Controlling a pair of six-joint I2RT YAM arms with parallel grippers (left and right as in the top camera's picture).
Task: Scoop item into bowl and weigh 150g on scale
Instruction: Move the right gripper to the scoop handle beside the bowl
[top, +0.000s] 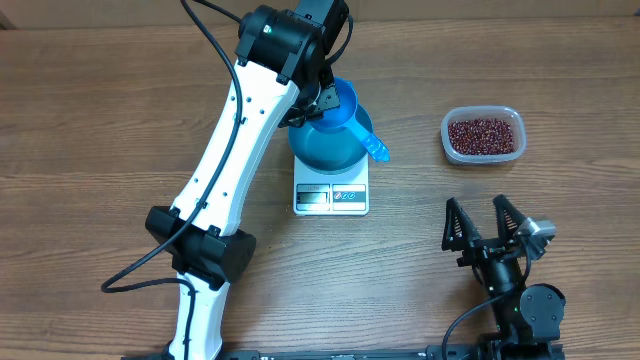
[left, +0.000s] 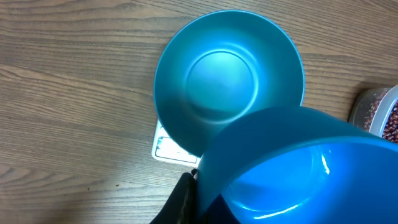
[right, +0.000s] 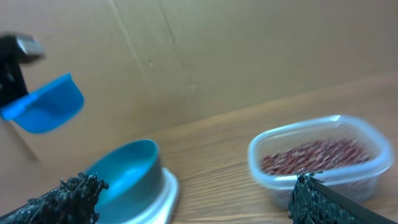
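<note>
I see nothing weighed yet: my left fingers (left: 180, 199) clamp the scoop (top: 350, 115) above the empty bowl (left: 224, 81) on the scale (top: 331, 197). The beans (top: 484, 134) wait right of the scale, and my right fingers (top: 453, 222) are spread.

We see the blue bowl (top: 318, 150) sitting on the scale (top: 331, 193). Over the scale, the left gripper (top: 326, 98) clamps a blue scoop (top: 355, 115). Right of the scale sits a clear tub (top: 481, 110) of beans (top: 483, 135). The right gripper (top: 483, 222) gapes wide, also to the scale's right.

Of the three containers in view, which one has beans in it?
The clear rectangular tub, to the right of the scale. The blue bowl on the scale and the blue scoop held above it are both empty.
</note>
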